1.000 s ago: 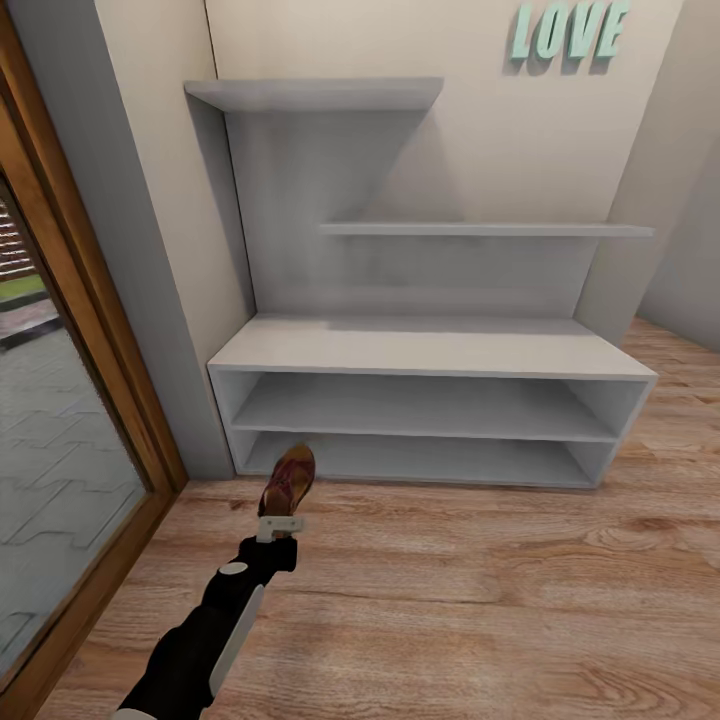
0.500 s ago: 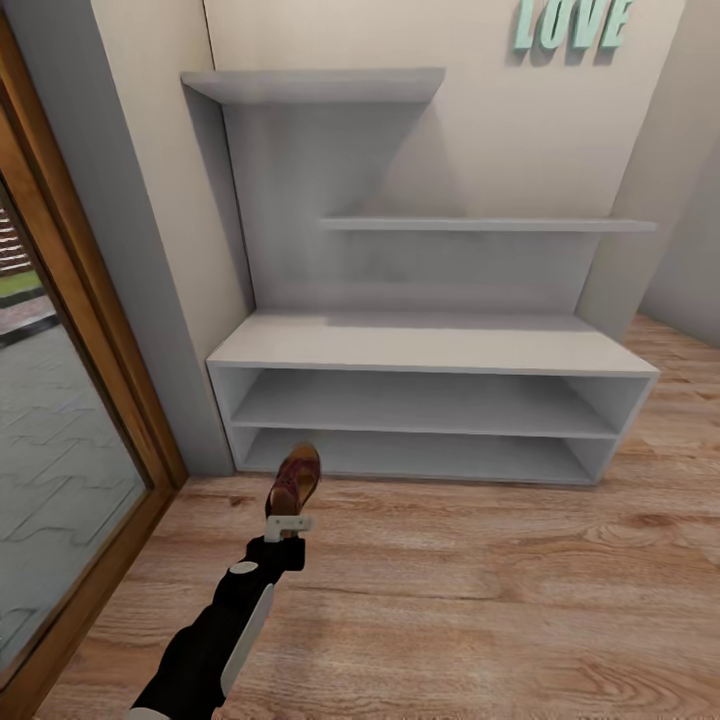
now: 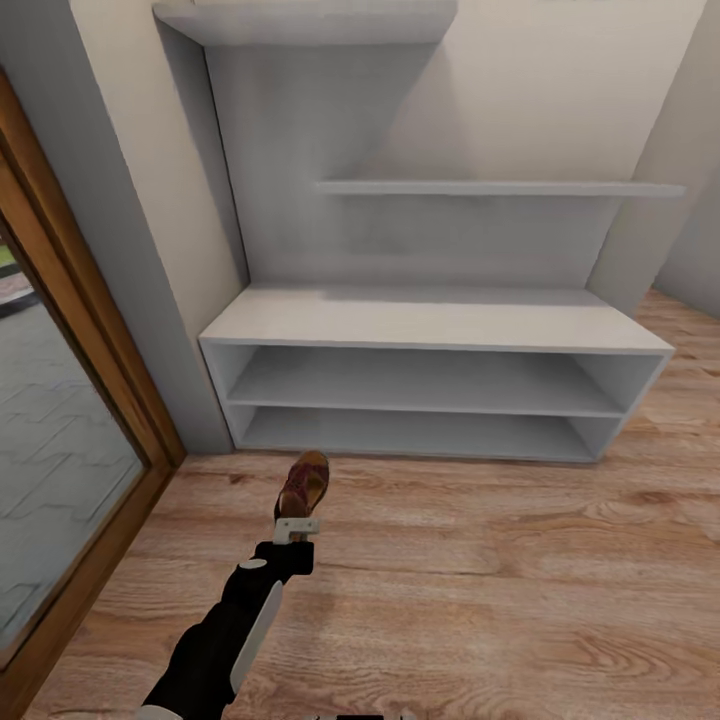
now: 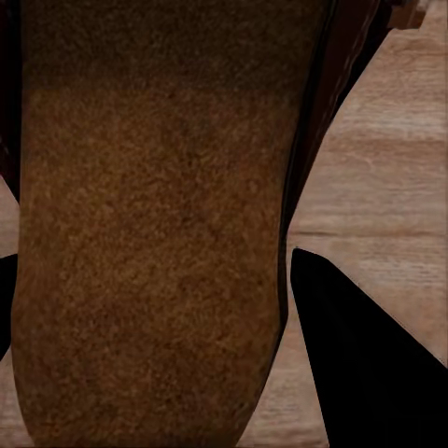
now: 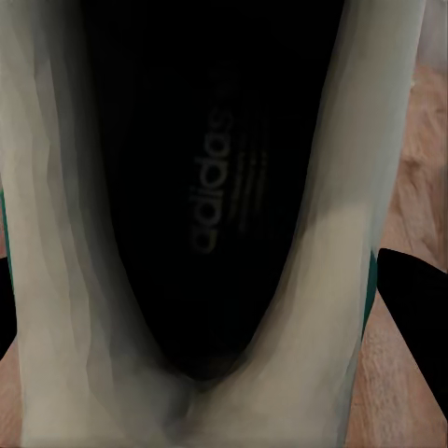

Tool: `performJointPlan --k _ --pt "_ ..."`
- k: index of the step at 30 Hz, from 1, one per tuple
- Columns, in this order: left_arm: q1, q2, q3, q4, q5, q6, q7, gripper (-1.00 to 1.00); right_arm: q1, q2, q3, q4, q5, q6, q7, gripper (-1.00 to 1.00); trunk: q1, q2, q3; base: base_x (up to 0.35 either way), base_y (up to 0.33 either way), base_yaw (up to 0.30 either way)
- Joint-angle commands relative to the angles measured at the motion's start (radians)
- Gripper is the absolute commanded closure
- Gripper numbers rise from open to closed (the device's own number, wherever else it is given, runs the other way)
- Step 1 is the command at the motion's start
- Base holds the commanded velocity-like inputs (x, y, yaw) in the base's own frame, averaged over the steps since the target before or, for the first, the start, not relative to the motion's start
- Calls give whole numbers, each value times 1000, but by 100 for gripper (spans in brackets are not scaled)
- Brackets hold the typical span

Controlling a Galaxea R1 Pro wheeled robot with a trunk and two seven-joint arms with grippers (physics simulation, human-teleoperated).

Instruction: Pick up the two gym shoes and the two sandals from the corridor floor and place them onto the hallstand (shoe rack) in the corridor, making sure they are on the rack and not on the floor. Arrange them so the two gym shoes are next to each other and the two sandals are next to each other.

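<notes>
Left gripper [image 3: 296,527] clamps a sandal [image 3: 303,484] before the hallstand [image 3: 430,325]; right gripper's jaws grip a gym shoe [image 5: 201,233].

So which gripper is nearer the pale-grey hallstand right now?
Left, as far as shown. The left gripper holds a brown sandal just before the hallstand; the right gripper's position can't be judged.

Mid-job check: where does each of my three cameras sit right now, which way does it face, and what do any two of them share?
Head view: on the head, facing forward and down at the hallstand and corridor floor; the left arm shows, its left pincer holding a sandal.
Left wrist view: near that pincer, facing the sandal's footbed; dark fingers show.
Right wrist view: facing into a gym shoe; a dark finger shows.
Shared: head and left wrist both see the sandal.
</notes>
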State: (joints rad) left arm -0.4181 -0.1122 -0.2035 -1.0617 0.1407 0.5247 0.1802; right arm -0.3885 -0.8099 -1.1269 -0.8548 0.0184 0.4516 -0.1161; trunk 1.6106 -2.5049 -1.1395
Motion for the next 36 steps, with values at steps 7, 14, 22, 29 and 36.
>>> performJointPlan --k 7,14,22,29,36 --pt "-79 0 -2 -3 8 117 7 100 -1 0 -1 -1 3 5 -2 100 2 -2 -36 0 0 0" --pt "-121 1 -2 -1 8 150 7 100 -1 0 -1 -1 3 5 -2 100 2 -2 -47 0 0 0" --pt "-172 5 0 25 7 152 11 100 -1 0 -1 -1 3 5 -2 100 2 -2 -59 0 0 0" --pt "-187 7 1 44 4 150 12 100 -1 0 -1 -1 4 5 -2 100 2 -2 -70 0 0 0" --pt "-188 6 1 45 5 150 10 100 -1 0 -1 -1 4 5 -2 100 2 -2 -74 115 0 0"
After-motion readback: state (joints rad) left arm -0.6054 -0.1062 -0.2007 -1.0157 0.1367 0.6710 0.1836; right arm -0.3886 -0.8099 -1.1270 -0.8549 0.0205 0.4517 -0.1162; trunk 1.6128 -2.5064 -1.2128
